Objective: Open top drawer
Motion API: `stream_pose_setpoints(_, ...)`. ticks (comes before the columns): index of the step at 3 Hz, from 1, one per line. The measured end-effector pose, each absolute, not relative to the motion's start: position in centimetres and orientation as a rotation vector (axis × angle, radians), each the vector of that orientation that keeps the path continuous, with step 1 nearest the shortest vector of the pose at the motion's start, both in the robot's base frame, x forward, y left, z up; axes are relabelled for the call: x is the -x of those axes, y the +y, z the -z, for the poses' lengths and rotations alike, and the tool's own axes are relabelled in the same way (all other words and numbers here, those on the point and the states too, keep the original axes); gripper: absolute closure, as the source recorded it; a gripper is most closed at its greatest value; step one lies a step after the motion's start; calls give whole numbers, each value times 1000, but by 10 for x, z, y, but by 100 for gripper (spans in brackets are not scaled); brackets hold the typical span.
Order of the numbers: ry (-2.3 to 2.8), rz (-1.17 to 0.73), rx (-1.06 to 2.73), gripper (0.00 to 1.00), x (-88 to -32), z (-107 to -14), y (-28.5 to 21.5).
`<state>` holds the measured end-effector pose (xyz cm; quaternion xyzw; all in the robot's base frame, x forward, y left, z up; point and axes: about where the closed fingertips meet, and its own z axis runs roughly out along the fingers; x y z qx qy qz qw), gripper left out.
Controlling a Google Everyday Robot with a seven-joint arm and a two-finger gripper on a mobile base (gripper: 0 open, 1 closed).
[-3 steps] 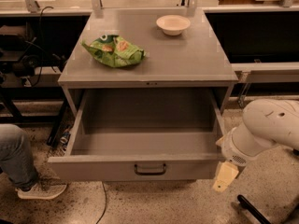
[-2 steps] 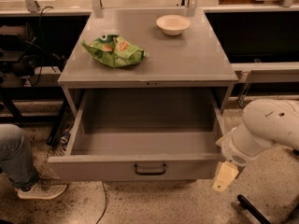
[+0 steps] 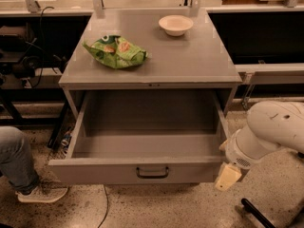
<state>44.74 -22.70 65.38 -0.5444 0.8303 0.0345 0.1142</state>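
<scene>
The top drawer stands pulled far out toward the near side with its black handle free, so the opening step seems finished. The tool hangs just beside the drawer's near right corner; it is spread. The next move probably asks only to draw away without bumping the panel. On the desk lie a green snack bag and a white bowl. At near left is a person's leg.
</scene>
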Motion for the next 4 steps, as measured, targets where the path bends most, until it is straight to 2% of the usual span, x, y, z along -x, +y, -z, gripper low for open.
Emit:
stream_pose_setpoints(1, 2434, -100, 1597, 0, -447, -654, -227)
stream_pose_setpoints(4, 2387, -27, 1638, 0, -461, -685, -205)
